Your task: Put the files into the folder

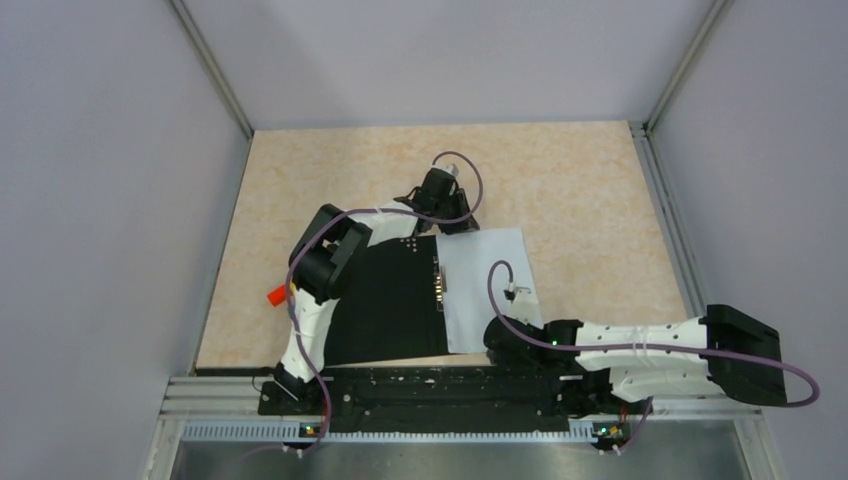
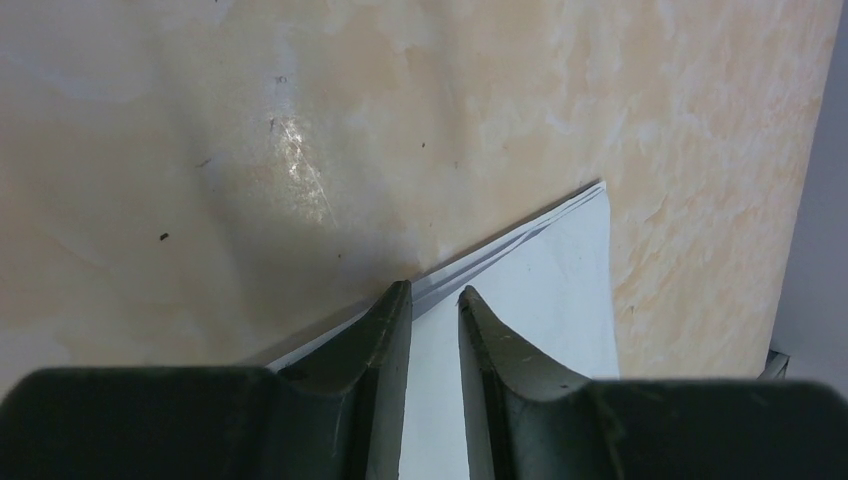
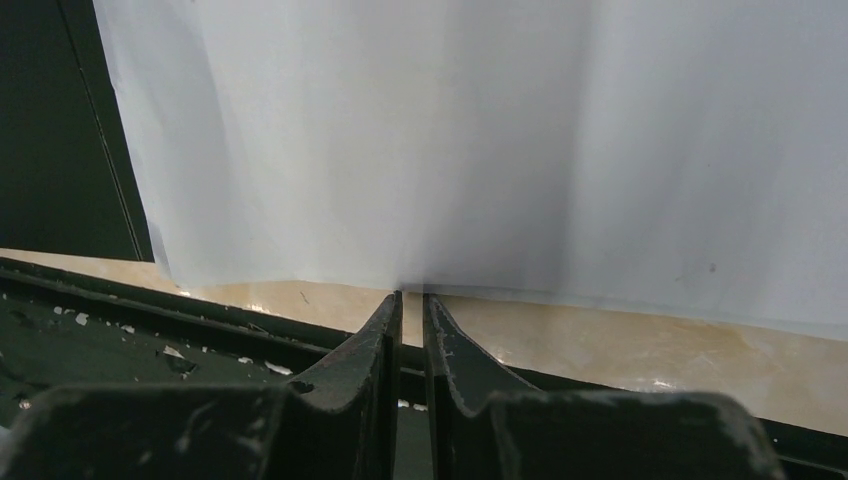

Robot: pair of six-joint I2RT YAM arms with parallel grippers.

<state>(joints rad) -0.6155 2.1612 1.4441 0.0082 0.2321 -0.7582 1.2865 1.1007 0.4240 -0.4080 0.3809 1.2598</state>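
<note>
The folder (image 1: 385, 300) lies open on the table with its black inner face up; it also shows at the left edge of the right wrist view (image 3: 50, 130). The files (image 1: 485, 290), a stack of white sheets, lie on the table to its right. My left gripper (image 1: 455, 222) points down at the stack's far edge, jaws a narrow gap apart and holding nothing, fingertips (image 2: 400, 300) at the edge of the sheets (image 2: 560, 290). My right gripper (image 1: 497, 340) lies low at the stack's near edge, jaws nearly together and empty, tips touching the edge of the sheets (image 3: 450, 150).
A small orange-red block (image 1: 277, 296) sits beside the folder's left edge, under the left arm. A black rail (image 1: 440, 385) runs along the table's near edge, right behind the right gripper. Grey walls enclose the table on three sides.
</note>
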